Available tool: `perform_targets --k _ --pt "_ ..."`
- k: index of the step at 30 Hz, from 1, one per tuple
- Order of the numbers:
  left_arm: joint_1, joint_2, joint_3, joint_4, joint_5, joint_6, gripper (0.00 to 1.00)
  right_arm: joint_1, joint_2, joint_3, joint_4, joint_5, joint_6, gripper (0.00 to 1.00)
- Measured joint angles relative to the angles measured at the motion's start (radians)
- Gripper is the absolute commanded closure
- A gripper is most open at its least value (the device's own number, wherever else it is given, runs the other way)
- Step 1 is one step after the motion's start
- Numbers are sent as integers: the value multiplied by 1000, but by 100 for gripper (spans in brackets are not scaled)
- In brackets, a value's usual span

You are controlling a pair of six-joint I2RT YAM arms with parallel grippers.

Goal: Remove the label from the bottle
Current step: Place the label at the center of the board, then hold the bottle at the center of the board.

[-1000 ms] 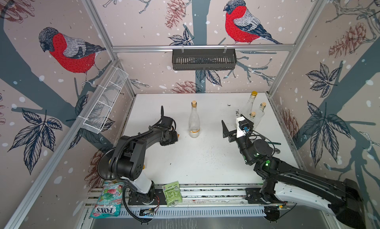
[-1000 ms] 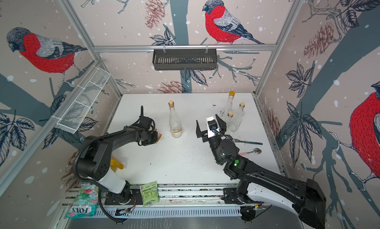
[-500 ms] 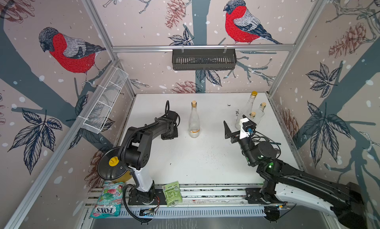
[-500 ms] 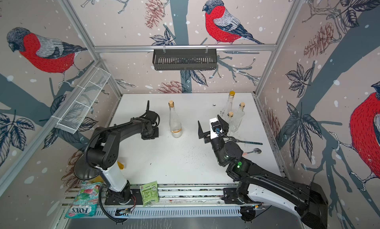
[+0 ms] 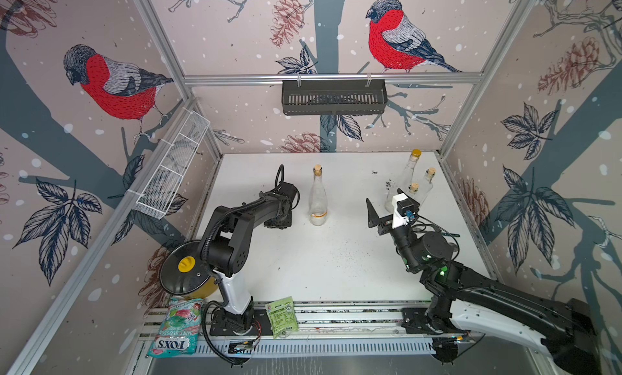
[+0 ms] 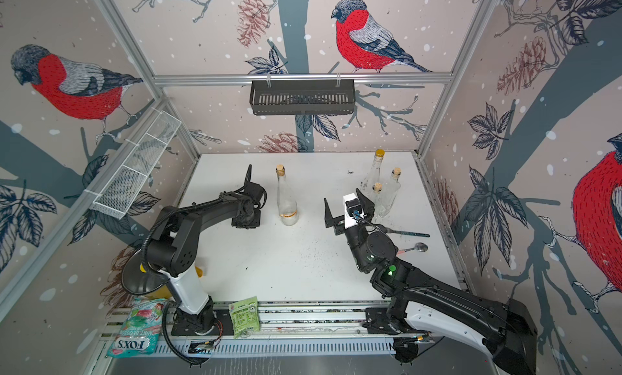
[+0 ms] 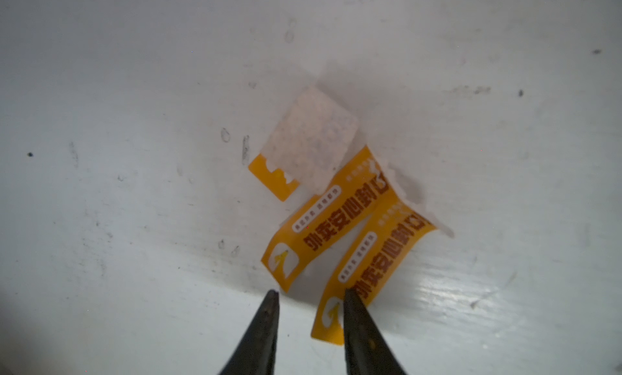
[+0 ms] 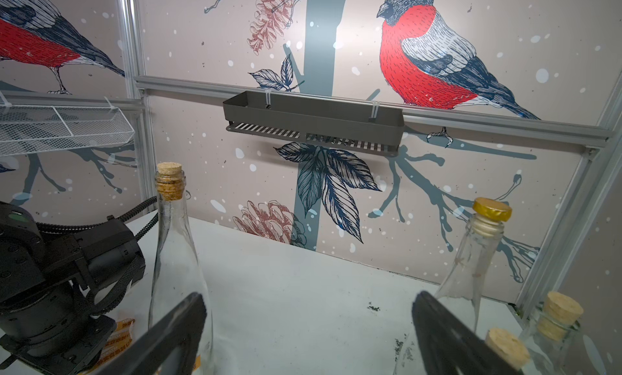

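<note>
A clear corked bottle (image 5: 318, 201) (image 6: 286, 201) (image 8: 175, 255) stands upright mid-table, with an orange label band (image 5: 318, 215) round its base. Left of it my left gripper (image 5: 277, 222) (image 6: 247, 222) points straight down at the table. In the left wrist view the left gripper (image 7: 309, 297) is open. Peeled orange label strips (image 7: 336, 228) lie curled on the table just beyond its tips, and one strip (image 7: 377, 259) lies against a finger (image 7: 356, 323). My right gripper (image 5: 387, 205) (image 6: 346, 205) (image 8: 308, 309) hovers wide open and empty to the right of the bottle.
Three more glass bottles (image 5: 409, 178) stand at the back right, close to the right gripper. A spoon (image 6: 415, 248) and a teal-handled utensil (image 6: 409, 234) lie behind the right arm. A lidded yellow pot (image 5: 185, 272), a candy bag (image 5: 176, 326) and a green packet (image 5: 282, 316) sit along the front.
The left gripper swung to point down at the table and its jaws opened, letting an orange strip go onto the table. The right arm barely shifted.
</note>
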Motion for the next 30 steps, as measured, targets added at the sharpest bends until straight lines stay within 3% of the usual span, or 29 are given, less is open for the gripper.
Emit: perform_targets --k 4,7,10,12,19,26,30 --pt "0 -37 -4 -31 33 11 56 -1 19 2 -1 -6 0 2" --pt "-3 -82 -8 -106 95 23 47 -19 37 16 -2 -48 2 0" --pt "-3 -161 -8 -130 132 48 25 -63 52 41 -11 -137 16 1" --pt "-3 -230 -8 -141 148 55 2 -101 67 61 -23 -224 34 1" --pt "-3 -534 -77 -103 240 98 2 -189 191 152 -76 -517 87 1" --pt "-3 -1100 -401 143 389 106 2 -230 365 260 -85 -728 109 1" --pt "-3 -1349 -486 256 459 105 2 -233 492 347 -69 -813 110 1"
